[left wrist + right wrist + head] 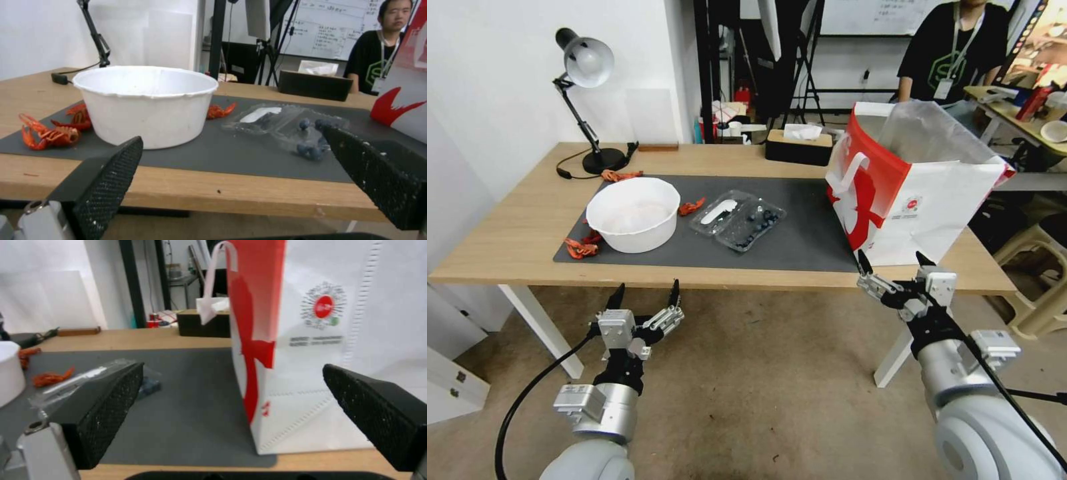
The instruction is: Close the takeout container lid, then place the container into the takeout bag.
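Note:
The takeout container [738, 221] lies open on the dark mat, a small clear clamshell with blueberries [310, 148] in the half nearer the bag. Its lid [721, 211], the half with the white label, lies flat toward the bowl; it also shows as the lid [262, 116]. The takeout bag [914, 187] stands upright at the table's right end, red and white, with its clear liner sticking up and its mouth open. My left gripper [645, 292] hangs open before the table's front edge, short of the bowl. My right gripper [894, 262] is open at the front edge, just before the takeout bag [311, 340].
A large white bowl [633, 213] sits left of the container, with red crayfish pieces [582, 247] around it. A desk lamp [586, 87] stands at the back left and a black tissue box [798, 145] at the back. A white stool [1037, 267] stands right of the table.

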Controlling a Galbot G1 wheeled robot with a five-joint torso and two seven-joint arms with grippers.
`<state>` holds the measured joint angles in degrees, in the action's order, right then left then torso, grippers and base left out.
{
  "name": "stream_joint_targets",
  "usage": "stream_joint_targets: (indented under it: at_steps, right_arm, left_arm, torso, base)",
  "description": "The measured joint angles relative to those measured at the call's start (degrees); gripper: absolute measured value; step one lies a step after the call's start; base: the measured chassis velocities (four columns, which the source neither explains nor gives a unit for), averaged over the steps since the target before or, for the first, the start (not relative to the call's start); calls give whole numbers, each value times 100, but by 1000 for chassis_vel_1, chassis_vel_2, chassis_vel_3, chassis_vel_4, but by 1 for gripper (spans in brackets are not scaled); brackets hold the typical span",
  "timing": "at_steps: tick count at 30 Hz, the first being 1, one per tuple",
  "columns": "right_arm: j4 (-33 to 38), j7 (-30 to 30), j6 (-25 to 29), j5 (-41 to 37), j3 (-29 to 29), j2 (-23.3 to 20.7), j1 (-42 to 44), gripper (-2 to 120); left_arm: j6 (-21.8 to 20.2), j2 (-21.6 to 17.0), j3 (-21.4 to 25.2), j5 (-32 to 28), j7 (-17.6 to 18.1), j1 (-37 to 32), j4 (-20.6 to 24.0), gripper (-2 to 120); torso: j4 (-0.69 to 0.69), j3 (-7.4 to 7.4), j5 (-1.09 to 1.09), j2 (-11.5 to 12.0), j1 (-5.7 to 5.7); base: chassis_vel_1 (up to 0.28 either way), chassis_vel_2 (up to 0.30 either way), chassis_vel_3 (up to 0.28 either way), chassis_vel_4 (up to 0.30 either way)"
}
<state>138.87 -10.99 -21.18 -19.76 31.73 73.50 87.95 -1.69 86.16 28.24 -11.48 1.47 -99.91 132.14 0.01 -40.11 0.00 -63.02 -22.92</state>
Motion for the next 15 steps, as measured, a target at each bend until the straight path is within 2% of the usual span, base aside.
stream_joint_targets:
  at_steps: [1,5,10,12,14,15]
  right_arm:
    - [-145,-158,-77,-318,-197,-201,-258,100]
    - [-367,-387,-225,-711,-517,-403,-634,100]
    - [-603,-663,-392,-1014,-873,-515,-1040,100]
    - [-973,-1013,-527,-1239,-1363,-572,-1579,100]
    - [-1018,-1050,-536,-1257,-1416,-573,-1637,100]
    - [-1254,-1218,-587,-1372,-1680,-571,-1950,100]
  left_arm:
    - [14,25,21,-1,-4,10,-25,100]
    - [29,70,62,0,-6,13,-52,100]
    - [54,120,82,9,-8,9,-72,100]
    - [72,167,109,21,-9,-2,-76,100]
    - [73,173,116,23,-9,-3,-76,100]
    - [78,193,145,27,-8,-8,-84,100]
  torso:
    - [-1,0,1,0,0]
    - [-2,0,0,0,0]
    - [0,0,1,0,0]
    - [-1,0,0,0,0]
    - [-1,0,0,0,0]
    - [-1,0,-1,0,0]
  base:
    - [0,0,0,0]
    - [0,0,0,0]
    - [0,0,0,0]
    - [0,0,0,0]
    - [0,0,0,0]
    - [0,0,0,0]
